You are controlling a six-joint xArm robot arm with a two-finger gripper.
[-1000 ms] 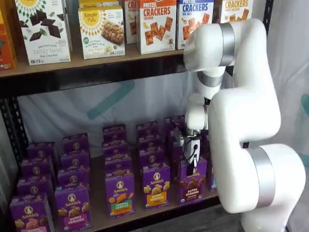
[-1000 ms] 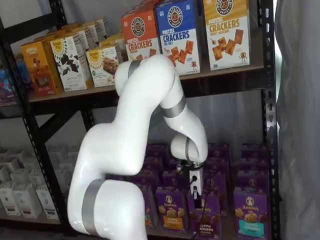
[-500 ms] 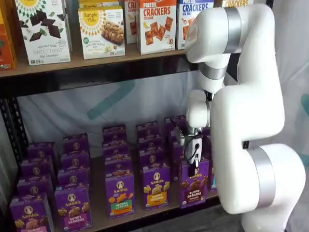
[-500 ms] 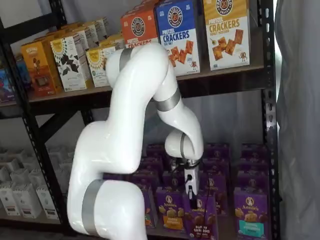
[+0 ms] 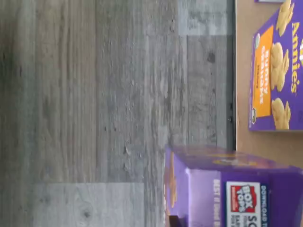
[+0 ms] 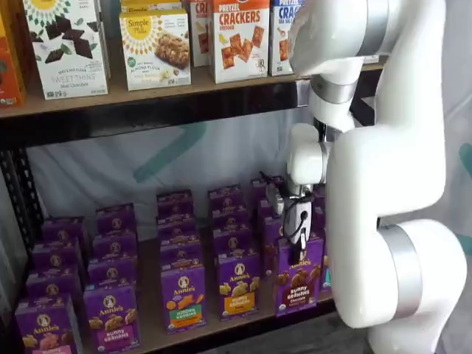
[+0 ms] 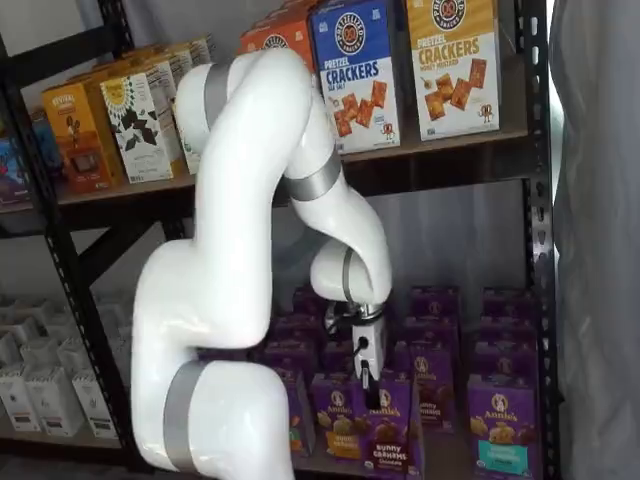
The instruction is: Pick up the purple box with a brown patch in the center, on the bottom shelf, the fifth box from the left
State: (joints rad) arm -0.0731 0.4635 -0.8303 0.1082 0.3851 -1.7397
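The purple box (image 6: 299, 279) with brown bunny crackers and a brown label band hangs in my gripper (image 6: 298, 249), whose black fingers are closed on its top edge. In both shelf views it stands out in front of its row, at the front edge of the bottom shelf (image 6: 150, 329). It also shows in a shelf view (image 7: 386, 432) under the gripper (image 7: 368, 385). In the wrist view its top flap (image 5: 236, 189) with a Box Tops mark juts past the shelf edge over the grey floor; the fingers are hidden there.
Purple cartons with orange (image 6: 183, 295) and yellow (image 6: 238, 286) labels stand beside it, with more rows behind. A teal-label carton (image 7: 498, 427) stands to its right. Big cracker boxes (image 6: 239, 37) fill the shelf above. My white arm (image 6: 383, 184) stands in front of the rack's right side.
The gripper has drawn the purple box forward out of its row toward the shelf's front edge and slightly up. The arm's upper links have risen.
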